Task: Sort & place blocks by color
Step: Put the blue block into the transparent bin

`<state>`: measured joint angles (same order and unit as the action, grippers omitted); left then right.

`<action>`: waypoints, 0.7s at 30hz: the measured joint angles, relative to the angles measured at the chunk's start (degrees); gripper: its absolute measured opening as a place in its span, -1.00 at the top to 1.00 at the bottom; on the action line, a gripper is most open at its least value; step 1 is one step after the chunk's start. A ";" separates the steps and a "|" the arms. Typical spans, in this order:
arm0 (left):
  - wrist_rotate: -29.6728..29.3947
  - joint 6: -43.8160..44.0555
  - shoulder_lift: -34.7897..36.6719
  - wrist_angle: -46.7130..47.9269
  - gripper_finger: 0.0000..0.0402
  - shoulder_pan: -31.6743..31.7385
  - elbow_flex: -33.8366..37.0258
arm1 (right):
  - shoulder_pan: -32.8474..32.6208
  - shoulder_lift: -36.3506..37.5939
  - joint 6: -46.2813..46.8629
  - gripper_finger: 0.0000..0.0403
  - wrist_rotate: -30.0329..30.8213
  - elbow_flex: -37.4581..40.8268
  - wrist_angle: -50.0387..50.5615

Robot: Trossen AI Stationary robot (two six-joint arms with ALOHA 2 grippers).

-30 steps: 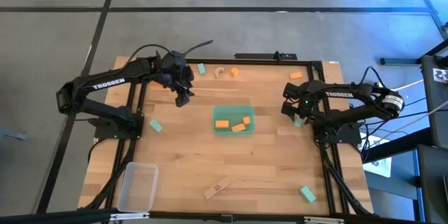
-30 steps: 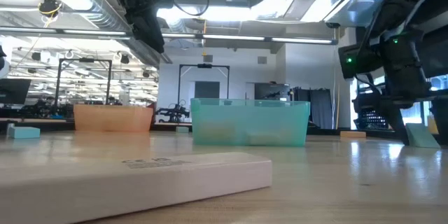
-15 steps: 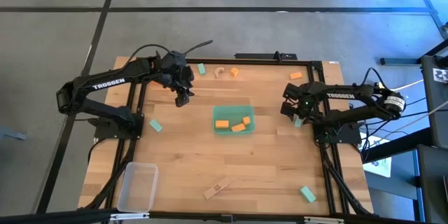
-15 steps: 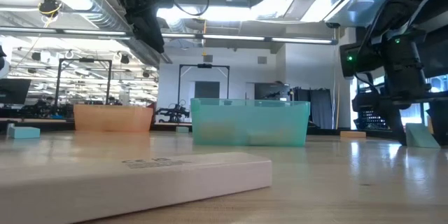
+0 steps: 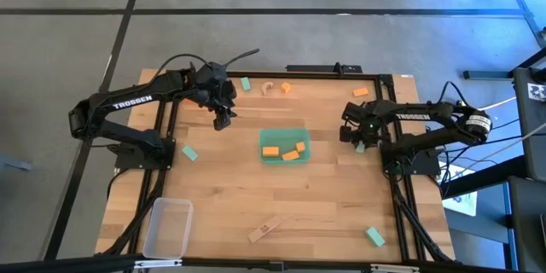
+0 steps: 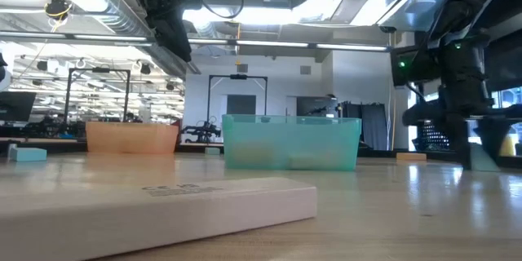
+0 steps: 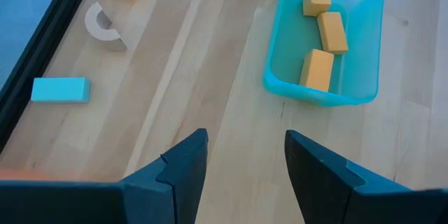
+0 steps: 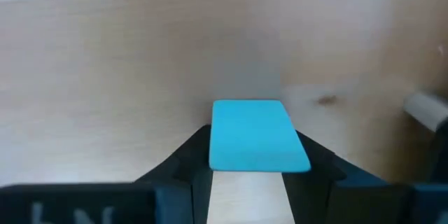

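Note:
My right gripper [image 5: 360, 142] stands near the table's right edge, pointing down, shut on a mint-green block [image 8: 259, 134] that stands on the wood. My left gripper [image 5: 223, 120] hangs open above the table's far left part, with nothing between its fingers [image 7: 241, 161]. A green tray [image 5: 303, 133] at mid-table holds three orange blocks [image 7: 319, 68]. Loose mint-green blocks lie at the left [image 5: 189, 153], the far side [image 5: 246, 84] and the near right [image 5: 375, 236]. Orange blocks [image 5: 286, 88] [image 5: 362, 92] and a pale wood arch [image 5: 267, 87] lie along the far edge. My right gripper has the mint-green block between its two fingers, one on each of two opposite sides [image 8: 215, 147]. The fingers come from above, pointing down. The block stands tilted with one end on the table.
A clear tray [image 5: 168, 226] stands at the near left corner. A long pale wood block [image 5: 264, 230] lies near the front edge. An orange tray [image 6: 130, 137] stands at the far left, below my left arm. Black frame rails run along the table's left and right sides.
My right gripper has rolled about its downward-pointing line over the mint-green block, and one finger now stands in front of the block in the low view. The block has stayed on the table.

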<state>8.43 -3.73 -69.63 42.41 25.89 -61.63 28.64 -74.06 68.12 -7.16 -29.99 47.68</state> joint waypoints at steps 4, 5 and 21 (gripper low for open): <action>-0.04 -1.97 0.00 0.01 0.09 0.00 0.00 | -0.73 0.18 -7.43 0.35 -0.65 -3.29 -5.73; -0.05 -3.09 0.00 0.01 0.09 0.00 0.00 | -0.79 0.07 -9.69 0.35 -1.91 -3.72 -6.30; -1.59 -23.91 -0.02 -1.43 0.09 -1.31 0.00 | -0.84 0.25 -43.72 0.35 -27.45 -20.53 -22.02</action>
<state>6.84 -27.64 -69.65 40.98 24.58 -61.63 27.80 -73.81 24.41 -34.61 -50.52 25.66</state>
